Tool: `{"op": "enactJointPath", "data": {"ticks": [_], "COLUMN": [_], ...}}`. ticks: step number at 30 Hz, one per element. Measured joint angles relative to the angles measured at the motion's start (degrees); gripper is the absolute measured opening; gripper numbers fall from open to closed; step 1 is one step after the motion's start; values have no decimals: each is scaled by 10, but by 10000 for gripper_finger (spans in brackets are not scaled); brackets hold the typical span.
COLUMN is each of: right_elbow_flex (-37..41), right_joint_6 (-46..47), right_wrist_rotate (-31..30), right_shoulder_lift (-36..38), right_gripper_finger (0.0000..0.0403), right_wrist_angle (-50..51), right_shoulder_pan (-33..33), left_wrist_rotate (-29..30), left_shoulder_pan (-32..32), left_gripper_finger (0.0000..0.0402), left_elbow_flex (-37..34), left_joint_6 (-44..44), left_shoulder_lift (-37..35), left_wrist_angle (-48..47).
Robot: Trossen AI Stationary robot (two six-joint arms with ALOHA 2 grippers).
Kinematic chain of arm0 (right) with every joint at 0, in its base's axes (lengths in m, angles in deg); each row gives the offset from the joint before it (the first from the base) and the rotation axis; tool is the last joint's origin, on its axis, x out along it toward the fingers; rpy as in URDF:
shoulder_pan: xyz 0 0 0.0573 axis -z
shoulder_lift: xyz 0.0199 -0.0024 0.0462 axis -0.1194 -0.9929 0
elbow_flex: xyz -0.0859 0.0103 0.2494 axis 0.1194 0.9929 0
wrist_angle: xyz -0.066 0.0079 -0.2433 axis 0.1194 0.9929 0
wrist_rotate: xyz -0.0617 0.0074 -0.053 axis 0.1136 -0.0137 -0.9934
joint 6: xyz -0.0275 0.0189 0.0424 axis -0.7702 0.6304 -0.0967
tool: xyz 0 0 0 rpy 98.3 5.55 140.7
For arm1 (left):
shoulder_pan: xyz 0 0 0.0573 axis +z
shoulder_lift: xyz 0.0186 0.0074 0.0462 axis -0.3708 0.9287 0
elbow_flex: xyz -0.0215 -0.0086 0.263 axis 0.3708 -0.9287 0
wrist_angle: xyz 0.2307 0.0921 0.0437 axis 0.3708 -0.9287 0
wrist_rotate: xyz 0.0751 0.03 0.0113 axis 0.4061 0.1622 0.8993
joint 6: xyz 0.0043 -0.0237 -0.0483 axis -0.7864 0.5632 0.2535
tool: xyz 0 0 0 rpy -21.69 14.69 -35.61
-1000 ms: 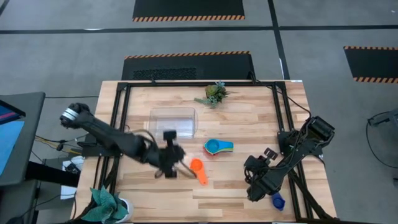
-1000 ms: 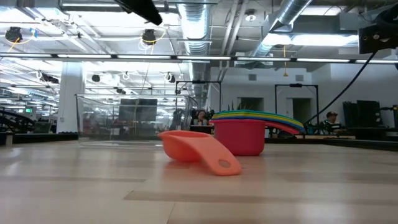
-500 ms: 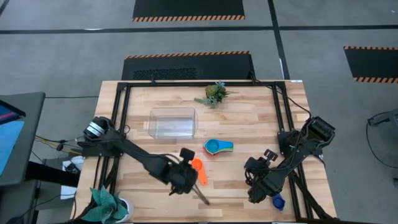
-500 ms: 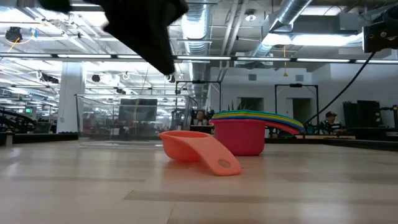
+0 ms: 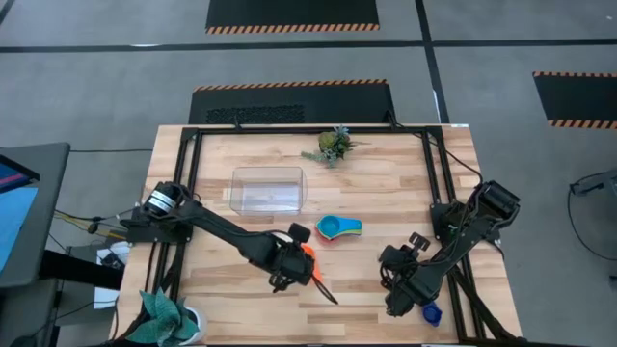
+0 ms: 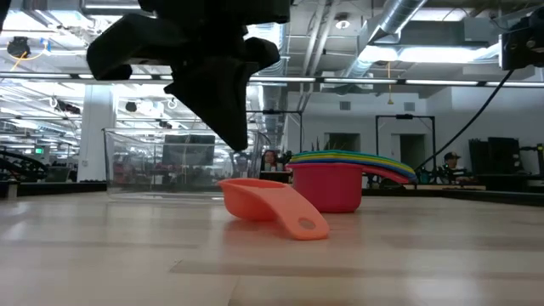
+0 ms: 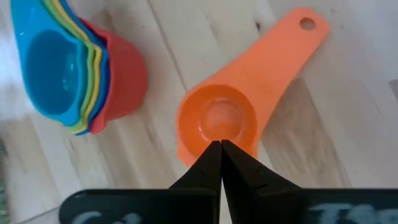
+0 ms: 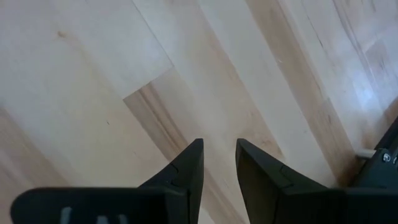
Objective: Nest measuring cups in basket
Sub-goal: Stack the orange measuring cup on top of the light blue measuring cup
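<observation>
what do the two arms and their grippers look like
Both arms are dark, nearly black, built of jointed segments. The left arm has a round silvery joint cap near its base, with thin cables trailing off beside it. The left gripper has two flat black fingers tapering to narrow tips. The right gripper has the same dark wedge-shaped fingers, and the right arm is bulkier near its base.

We see a pale wooden tabletop (image 5: 366,280) edged by a black frame (image 5: 189,173), a small green plant sprig (image 5: 334,145) near its far edge, and a teal potted plant at one front corner.
</observation>
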Motion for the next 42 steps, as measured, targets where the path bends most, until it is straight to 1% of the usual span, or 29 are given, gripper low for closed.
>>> {"op": "enactJointPath", "data": {"ticks": [2, 5, 7, 9, 10, 13, 19, 27, 31, 38, 40, 42], "right_elbow_flex": [0, 0, 0, 0, 0, 1, 1, 1, 1, 1, 1, 1], "right_joint_6": [0, 0, 0, 0, 0, -3, -6, -6, -6, -6, -6, -11], "right_wrist_rotate": [0, 0, 0, 0, 0, 0, 0, 0, 0, 0, 0, 0], "right_shoulder_lift": [0, 0, 0, 0, 0, 0, 0, 0, 0, 0, 0, 0], "right_gripper_finger": [116, 116, 116, 116, 116, 116, 116, 116, 116, 116, 116, 116], "right_wrist_angle": [-3, -5, -6, -7, -7, -7, -8, -10, -10, -10, -10, -10], "right_shoulder_pan": [0, 0, 0, 0, 0, 0, -3, -3, -3, -3, -3, -3], "left_wrist_rotate": [-7, 11, 23, 40, 46, 48, -1, -35, -52, -40, -63, -103], "left_shoulder_pan": [-2, -3, -1, 0, 1, 2, 5, 2, 1, 1, 2, 0], "left_gripper_finger": [0, 0, 0, 0, 0, 0, 0, 0, 0, 0, 0, 0], "left_elbow_flex": [-1, -3, 0, -2, -1, 0, -2, 5, 17, 53, 65, 65], "left_joint_6": [-6, -4, -6, -13, -17, -23, 21, 73, 74, 37, 27, 25], "left_shoulder_lift": [4, 13, 26, 34, 38, 45, 56, 56, 56, 55, 55, 56], "left_wrist_angle": [-1, -9, 17, 16, 31, 41, 35, 54, 74, 69, 50, 30]}}
